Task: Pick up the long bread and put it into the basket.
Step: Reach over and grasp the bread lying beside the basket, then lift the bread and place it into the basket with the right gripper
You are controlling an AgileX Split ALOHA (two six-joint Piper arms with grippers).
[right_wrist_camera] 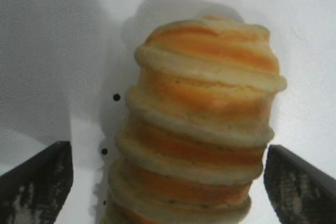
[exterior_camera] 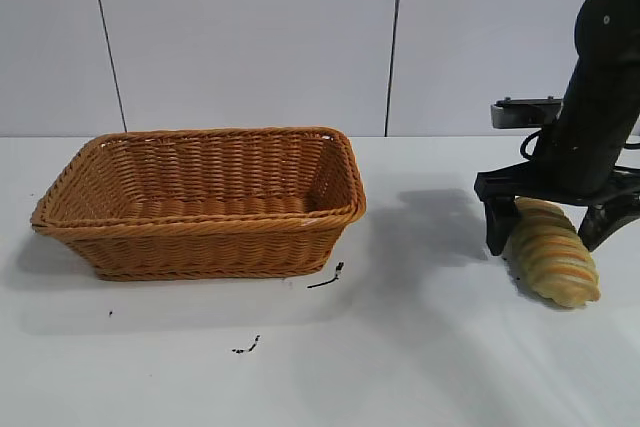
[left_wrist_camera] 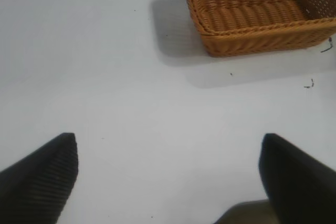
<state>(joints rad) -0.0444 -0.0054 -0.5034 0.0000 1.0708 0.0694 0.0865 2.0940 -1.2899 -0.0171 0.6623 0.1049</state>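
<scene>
Right gripper is down at the table, jaws straddling the long bread, one finger either side with gaps showing, not gripping it. The loaf lies on the table, well right of the basket. Left gripper hangs wide open, holding nothing.

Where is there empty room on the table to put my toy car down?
The widest bare patch of table lies between the basket and the long bread, and along the front edge. The basket's inside is empty too. It is crowded at the right, where the right gripper straddles the bread. The left gripper hovers, open, over bare table beside the basket.
</scene>
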